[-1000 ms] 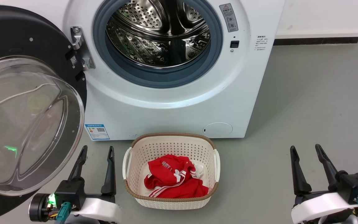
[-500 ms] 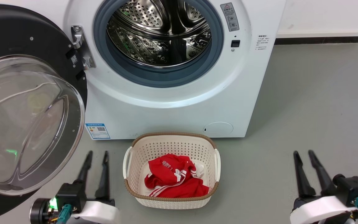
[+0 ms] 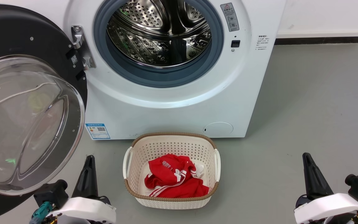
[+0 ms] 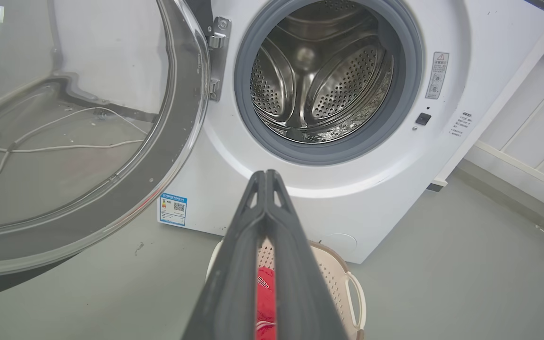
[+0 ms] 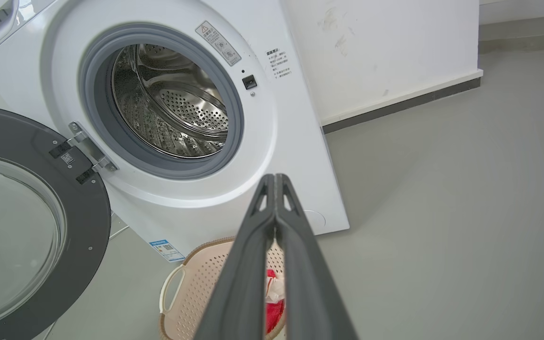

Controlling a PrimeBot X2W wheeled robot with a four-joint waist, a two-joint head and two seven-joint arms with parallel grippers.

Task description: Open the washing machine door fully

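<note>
washing machine (image 3: 179, 105): drum mouth (image 3: 160, 34) uncovered | washing machine door (image 3: 26, 34): swung out on its hinge, left of the drum mouth, up-left of your left tool (image 3: 89, 158) and near it | laundry basket (image 3: 171, 138): on the floor (image 3: 306, 109) below the drum mouth | left tool: fingers pressed together, empty, your nearer arm | right tool (image 3: 306, 155): likewise closed, empty, well apart from the door

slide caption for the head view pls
Washing machine door wide open, steel drum exposed; left gripper and right gripper shut, flanking the laundry basket.
</note>
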